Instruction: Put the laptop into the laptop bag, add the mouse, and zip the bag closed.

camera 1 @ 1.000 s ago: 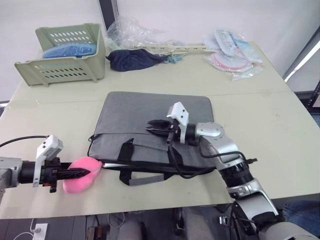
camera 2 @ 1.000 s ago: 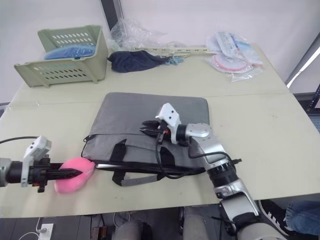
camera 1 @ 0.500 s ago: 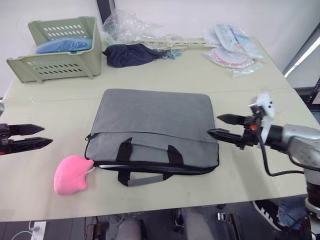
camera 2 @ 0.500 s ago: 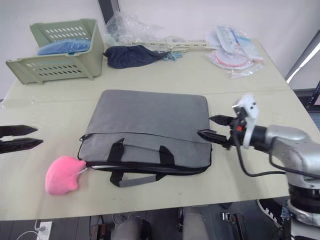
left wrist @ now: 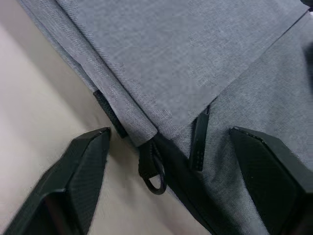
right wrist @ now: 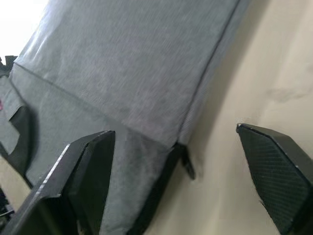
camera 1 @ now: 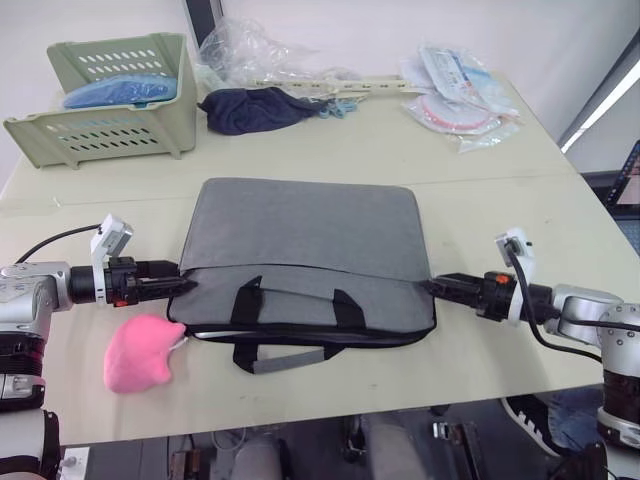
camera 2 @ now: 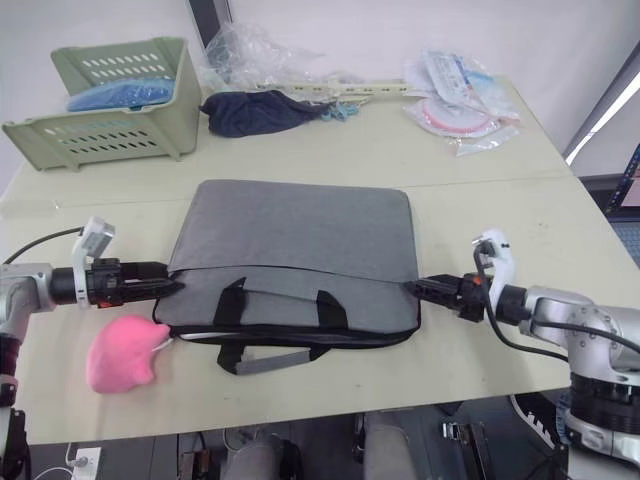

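Note:
The grey laptop bag (camera 1: pixel 305 250) lies flat in the middle of the table, handles toward the front. A thin silver edge of the laptop (camera 1: pixel 208 333) shows in the bag's front opening; the rest is hidden inside. The mouse is out of view. My left gripper (camera 1: pixel 188 287) is open at the bag's left front corner; the left wrist view shows its fingers (left wrist: pixel 80 176) on either side of the corner and its zipper pull ring (left wrist: pixel 152 177). My right gripper (camera 1: pixel 432 286) is open at the right front corner, its fingers (right wrist: pixel 85 181) straddling that corner.
A pink fuzzy lump (camera 1: pixel 140 352) lies in front of the left gripper near the table's front edge. At the back stand a green basket (camera 1: pixel 110 95), a dark cloth (camera 1: pixel 250 108), clear plastic bags (camera 1: pixel 265 60) and packets (camera 1: pixel 460 100).
The left gripper let go of the pink lump, drew away and came to the bag's left corner. The right gripper left the bag's top, swung out right and returned to the right corner.

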You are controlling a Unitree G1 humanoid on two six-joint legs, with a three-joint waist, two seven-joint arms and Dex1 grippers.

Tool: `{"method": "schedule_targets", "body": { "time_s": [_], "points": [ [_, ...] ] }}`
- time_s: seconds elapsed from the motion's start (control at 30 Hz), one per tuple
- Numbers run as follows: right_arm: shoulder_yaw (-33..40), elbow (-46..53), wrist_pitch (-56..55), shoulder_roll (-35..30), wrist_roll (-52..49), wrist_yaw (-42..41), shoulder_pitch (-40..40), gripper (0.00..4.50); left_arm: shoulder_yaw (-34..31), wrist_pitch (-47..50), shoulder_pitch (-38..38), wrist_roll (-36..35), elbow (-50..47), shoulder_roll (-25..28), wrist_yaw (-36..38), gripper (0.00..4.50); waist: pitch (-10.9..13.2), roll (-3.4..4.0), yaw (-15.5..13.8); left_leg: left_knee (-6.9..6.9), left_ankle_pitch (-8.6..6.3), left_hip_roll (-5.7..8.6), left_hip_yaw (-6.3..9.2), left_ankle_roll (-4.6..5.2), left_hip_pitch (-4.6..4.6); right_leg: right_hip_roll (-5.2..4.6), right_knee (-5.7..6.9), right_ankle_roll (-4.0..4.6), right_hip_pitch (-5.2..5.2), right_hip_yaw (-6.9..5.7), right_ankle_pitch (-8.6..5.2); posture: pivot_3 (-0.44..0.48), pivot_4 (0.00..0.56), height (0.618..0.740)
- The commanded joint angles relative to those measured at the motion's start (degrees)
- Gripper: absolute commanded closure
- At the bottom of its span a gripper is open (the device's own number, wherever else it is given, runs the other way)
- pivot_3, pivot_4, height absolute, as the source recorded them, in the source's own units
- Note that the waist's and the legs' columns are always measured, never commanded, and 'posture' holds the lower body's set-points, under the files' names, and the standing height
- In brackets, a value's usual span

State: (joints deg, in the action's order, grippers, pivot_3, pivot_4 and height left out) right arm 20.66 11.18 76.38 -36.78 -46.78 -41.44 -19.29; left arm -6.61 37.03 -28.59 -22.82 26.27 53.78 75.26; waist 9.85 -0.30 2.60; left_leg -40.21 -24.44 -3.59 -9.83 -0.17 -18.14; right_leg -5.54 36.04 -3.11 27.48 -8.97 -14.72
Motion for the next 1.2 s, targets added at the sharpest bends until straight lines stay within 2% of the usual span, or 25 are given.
{"method": "schedule_targets", "body": {
  "time_s": [0.03, 0.17, 0.2, 0.23, 0.47, 0.73, 0.77, 0.83, 0.87, 1.03, 1.07, 1.1, 1.2],
  "points": [
    [2.2, 2.58, 1.39, 2.12, -3.72, 2.46, -0.99, 1.89, -0.23, 1.09, 0.89, -0.75, -2.97, 0.27, 0.24, 2.47, 0.0, 0.0, -0.17, 0.0, 0.0, 0.0, 0.0, 0.0, 0.0, 0.0, 0.0, 0.0, 0.0, 0.0, 0.0, 0.0, 0.15, 0.74],
    [1.63, 1.45, -0.39, 2.47, -3.0, 3.99, -1.99, 3.76, -0.82, 1.64, 1.36, -1.17, -3.98, 0.42, -0.18, 4.15, 0.0, 0.0, -0.49, -0.01, 0.0, 0.01, -0.01, 0.0, 0.01, 0.0, 0.01, 0.0, 0.01, 0.01, 0.0, 0.0, 0.15, 0.74],
    [1.69, 0.98, -0.71, 2.55, -2.97, 4.23, -2.31, 4.2, -1.04, 1.71, 1.41, -1.3, -4.21, 0.39, -0.42, 4.48, 0.0, 0.01, -0.5, -0.01, 0.0, 0.01, -0.01, 0.0, 0.01, 0.01, 0.0, 0.0, 0.01, 0.01, 0.0, 0.0, 0.15, 0.74],
    [1.59, 0.7, -1.22, 2.54, -2.89, 4.18, -2.62, 4.49, -1.45, 1.63, 1.27, -1.41, -4.32, 0.15, -1.08, 4.5, 0.0, 0.01, -0.54, 0.0, 0.0, 0.0, -0.01, 0.0, 0.01, 0.01, 0.0, 0.0, 0.01, 0.01, 0.0, 0.0, 0.15, 0.74],
    [-0.71, -2.48, -4.45, 3.95, -1.4, 5.48, -6.8, 4.49, -3.16, -2.46, -4.39, -0.53, -0.5, -3.57, -6.89, 4.5, 0.0, 0.0, -0.95, -0.11, 0.0, 0.01, -0.01, 0.0, -0.02, 0.0, 0.06, 0.0, 0.0, 0.01, 0.01, 0.0, 0.15, 0.74],
    [-2.74, -2.51, -7.48, 3.21, 0.61, 5.14, -6.08, 4.49, -1.64, -5.18, -3.97, 1.36, 1.67, -2.35, -4.59, 4.5, 0.0, 0.0, -0.5, -0.19, 0.01, 0.01, 0.0, 0.01, -0.06, 0.01, 0.13, -0.01, 0.05, -0.03, 0.03, 0.0, 0.15, 0.74],
    [-2.83, -2.34, -8.03, 2.77, 0.75, 4.6, -5.7, 4.04, -1.93, -5.08, -3.57, 1.16, 1.59, -1.91, -4.12, 4.5, 0.0, 0.0, -0.49, -0.22, 0.01, 0.01, 0.0, 0.01, -0.06, 0.01, 0.13, -0.01, 0.04, -0.03, 0.03, 0.0, 0.15, 0.74],
    [-2.59, -2.53, -8.93, 1.84, 0.87, 3.83, -5.21, 3.17, -2.4, -4.31, -2.53, 0.64, 0.99, -0.71, -2.84, 3.46, 0.0, 0.0, -0.43, -0.23, 0.01, 0.01, 0.0, 0.01, -0.06, 0.01, 0.14, -0.01, 0.04, -0.02, 0.03, 0.0, 0.15, 0.74],
    [-2.56, -2.72, -9.88, 1.18, 1.37, 3.56, -4.95, 2.81, -2.72, -3.41, -1.9, 0.27, 0.54, 0.09, -2.27, 3.16, 0.0, 0.0, -0.41, -0.23, 0.01, 0.0, 0.0, 0.01, -0.06, 0.01, 0.14, -0.01, 0.04, -0.02, 0.03, 0.0, 0.15, 0.74],
    [-2.85, -3.47, -15.91, -5.54, 4.07, -1.12, -3.87, 0.31, -5.46, -3.01, 1.35, -0.12, 1.45, 5.8, -0.28, 0.71, 0.0, 0.0, 0.1, -0.21, 0.01, 0.0, 0.0, 0.01, -0.05, 0.0, 0.14, -0.01, 0.04, -0.01, 0.03, 0.0, 0.15, 0.74],
    [-3.54, -3.76, -18.23, -7.56, 5.26, -3.06, -3.99, 0.0, -6.12, -2.87, 1.89, -0.3, 2.1, 7.41, 0.6, 0.22, 0.0, 0.0, 0.22, -0.21, 0.01, -0.01, 0.0, 0.01, -0.06, 0.0, 0.13, -0.02, 0.05, -0.01, 0.03, 0.0, 0.15, 0.74],
    [-4.12, -4.01, -20.23, -9.02, 5.87, -4.94, -4.52, 0.0, -6.5, -2.9, 2.43, -0.41, 2.54, 8.9, 1.59, 0.05, 0.0, 0.0, 0.32, -0.21, 0.01, -0.01, 0.0, 0.01, -0.06, 0.0, 0.13, -0.01, 0.06, -0.01, 0.03, 0.0, 0.15, 0.74],
    [-6.85, -3.54, -26.78, -10.28, 7.41, -9.51, -7.8, 0.0, -6.11, -1.32, 4.14, -1.27, 1.93, 12.65, 6.66, 0.05, 0.01, 0.0, 0.59, -0.19, 0.01, -0.02, -0.03, 0.01, -0.03, 0.0, 0.13, -0.01, 0.06, 0.01, 0.02, 0.0, 0.15, 0.74]
  ]
}}
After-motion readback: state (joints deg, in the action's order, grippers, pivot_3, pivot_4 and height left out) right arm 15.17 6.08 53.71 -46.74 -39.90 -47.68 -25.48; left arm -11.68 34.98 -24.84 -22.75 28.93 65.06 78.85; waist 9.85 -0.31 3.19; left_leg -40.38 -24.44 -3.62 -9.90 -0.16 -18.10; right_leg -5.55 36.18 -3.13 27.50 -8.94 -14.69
